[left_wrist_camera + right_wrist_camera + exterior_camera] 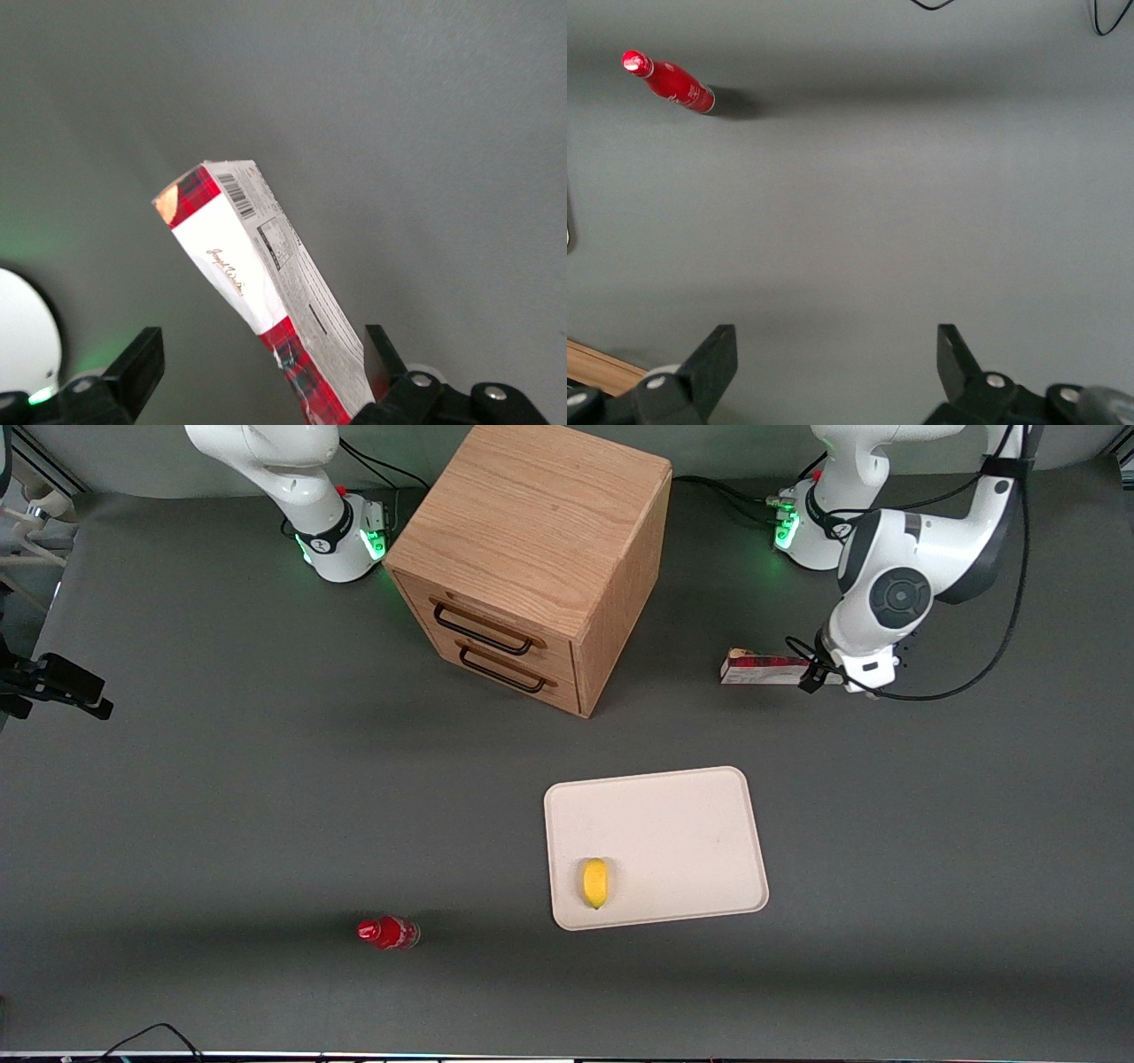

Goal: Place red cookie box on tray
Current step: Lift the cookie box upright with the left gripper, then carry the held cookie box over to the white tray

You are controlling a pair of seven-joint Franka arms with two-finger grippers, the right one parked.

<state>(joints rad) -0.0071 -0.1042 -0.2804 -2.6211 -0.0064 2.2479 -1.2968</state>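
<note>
**A:** Where were the fingers, and did they have hold of anything?

**B:** They were spread wide, one on each side of the red cookie box, and neither one touched it. The gripper hung over the end of the box nearest the working arm, with nothing held. In the front view the gripper sat at that same end of the box.

**A:** And the box itself?

**B:** It lay on the gray bench, toward the working arm's end, beside the wooden drawer cabinet and farther from the front camera than the tray. It was well apart from the tray. Its free end pointed toward the cabinet. From the wrist, the box showed a white panel with a barcode and small print, a pale band with script lettering, and red plaid at both ends (I could not read the lettering).

**A:** What was on the tray?

**B:** A lemon lay on it, near the corner closest to the front camera on the parked arm's side. The rest of its cream surface was bare.

**A:** Anything else on the bench?

**B:** A small red bottle stood upright, nearer the front camera than the tray and toward the parked arm's end.
</note>
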